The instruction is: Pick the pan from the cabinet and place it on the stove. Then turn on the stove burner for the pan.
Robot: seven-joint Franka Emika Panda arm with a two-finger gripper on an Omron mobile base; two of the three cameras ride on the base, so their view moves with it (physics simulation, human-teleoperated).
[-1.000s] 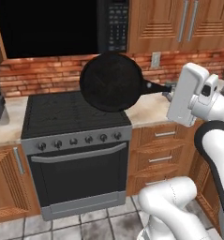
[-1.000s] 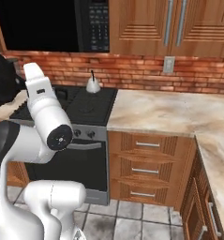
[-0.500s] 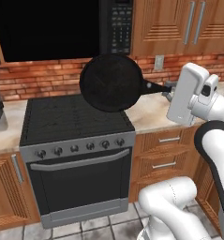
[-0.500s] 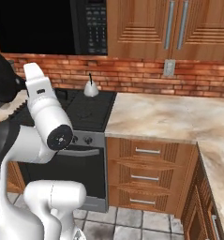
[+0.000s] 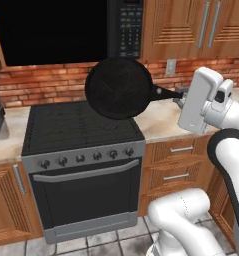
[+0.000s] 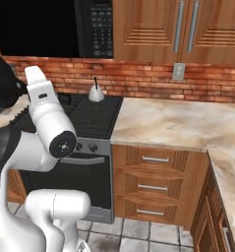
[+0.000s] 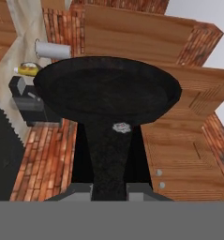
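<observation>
Brick-backed kitchen: the two-finger gripper [image 7: 108, 187], clamped on its handle, holds the round black frying pan [image 5: 119, 88] tilted above the black grated stove [image 5: 76, 127].

Your white arm rises from the base, elbow bent, forearm reaching left at chest height. Your hand [image 7: 109, 187] is clamped on the long thin handle of the small round black frying pan [image 5: 119, 88], carried tilted on edge.
</observation>
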